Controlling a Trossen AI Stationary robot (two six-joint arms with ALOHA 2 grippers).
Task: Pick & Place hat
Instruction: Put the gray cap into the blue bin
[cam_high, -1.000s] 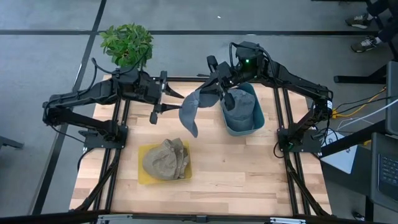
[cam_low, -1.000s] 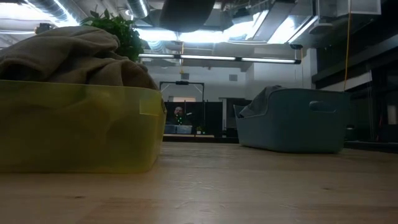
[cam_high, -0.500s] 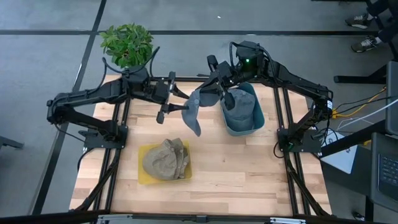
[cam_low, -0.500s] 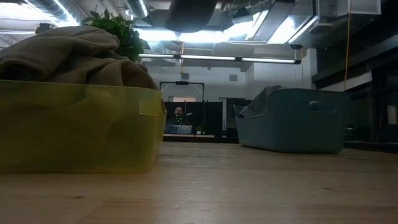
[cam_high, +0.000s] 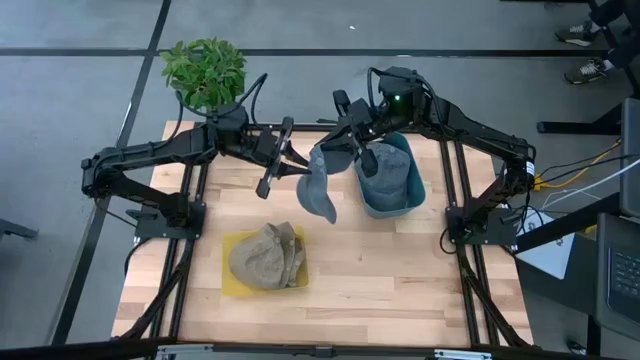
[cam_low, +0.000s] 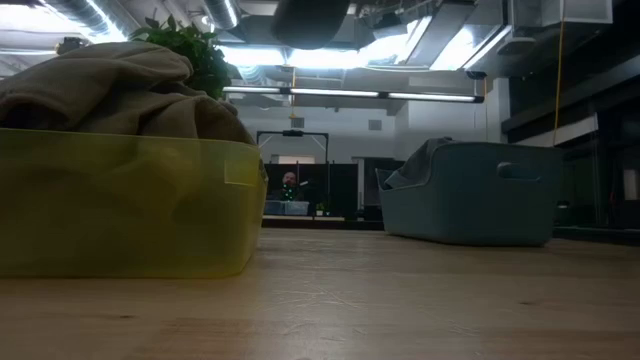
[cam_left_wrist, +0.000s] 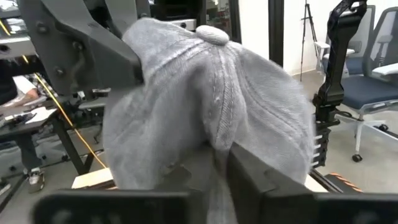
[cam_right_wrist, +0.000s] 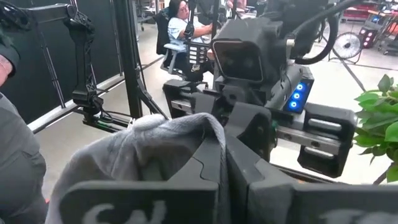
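- I see the grey cap (cam_high: 320, 185) hanging in the air between both arms, above the table (cam_high: 400, 270), just beside the blue bin (cam_high: 400, 195).
- Right gripper (cam_high: 345, 148) is pinched together on the cap's upper edge; right wrist view shows fabric (cam_right_wrist: 149, 146) trapped between its fingers.
- Left gripper (cam_high: 283, 165) is at the cap's other side, fingers closing on the fabric; in the left wrist view cloth bunches over one finger (cam_left_wrist: 261, 180). I read it as a grip, though it may not be fully set.
- Handling: light, soft, floppy. It sags and folds, so a pinch on the brim or a seam edge looks safest to me; the crown just collapses.
- High view gives layout: the yellow tray (cam_high: 232, 285) with the tan hats (cam_high: 265, 258) is well apart from the cap.
- Low view shows neither gripper, only the tray, bin and a dark shape at the top edge.
- The wrist views and the high view show the contact.
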